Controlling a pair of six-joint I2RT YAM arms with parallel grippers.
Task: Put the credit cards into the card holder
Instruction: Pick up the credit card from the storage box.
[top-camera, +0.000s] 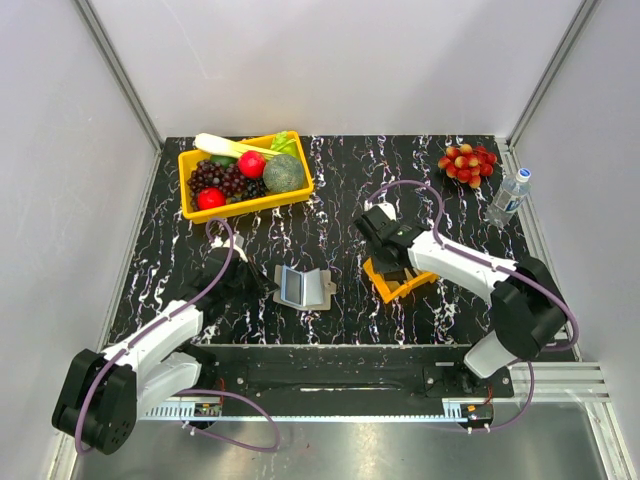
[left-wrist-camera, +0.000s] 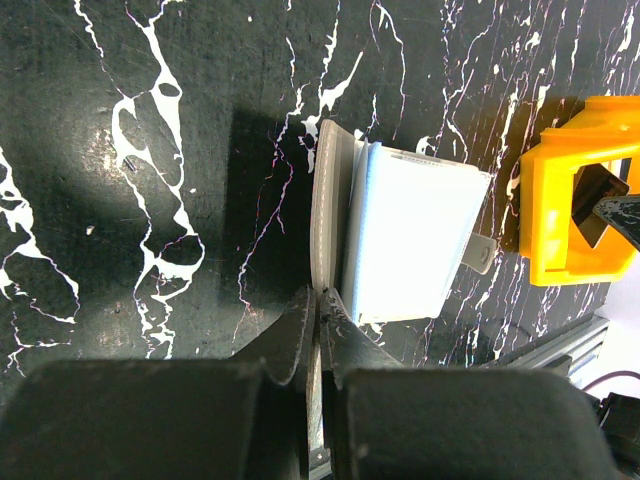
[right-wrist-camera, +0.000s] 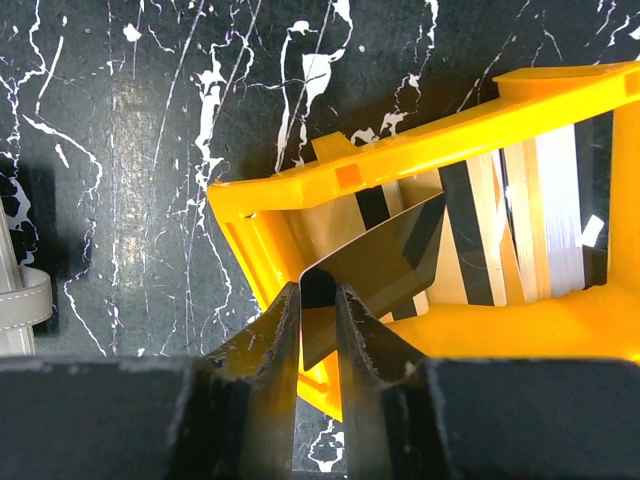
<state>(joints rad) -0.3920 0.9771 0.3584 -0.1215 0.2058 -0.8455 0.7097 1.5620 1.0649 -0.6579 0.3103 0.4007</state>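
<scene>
I have the small taupe-grey folding card holder lying open on the black marbled table, its pale blue-grey pockets facing up. The left gripper sits at the holder's near-left edge. Its jaws are almost fully together and pinch the rim of the taupe outer flap, which I take to be steadying it.

To the right of the card holder, close by but not touching it, is the small orange plastic tray. The right gripper reaches into that tray. Its jaws are narrowed to a thin slit around, but not yet clamped on, the corner of one thin, dark tan card, which is tilted up off the others.

Beneath and beyond the tilted card, other silvery and dark-striped cards sit in a row in the tray. I cannot count them reliably.

I see no card in the holder's pockets, though glare washes them out in the left wrist view. My read is that the task has barely begun: the first card is not yet gripped or clear of the tray. Carrying it over to the holder, sliding it into a pocket, and moving every other card all remain to be done.
</scene>
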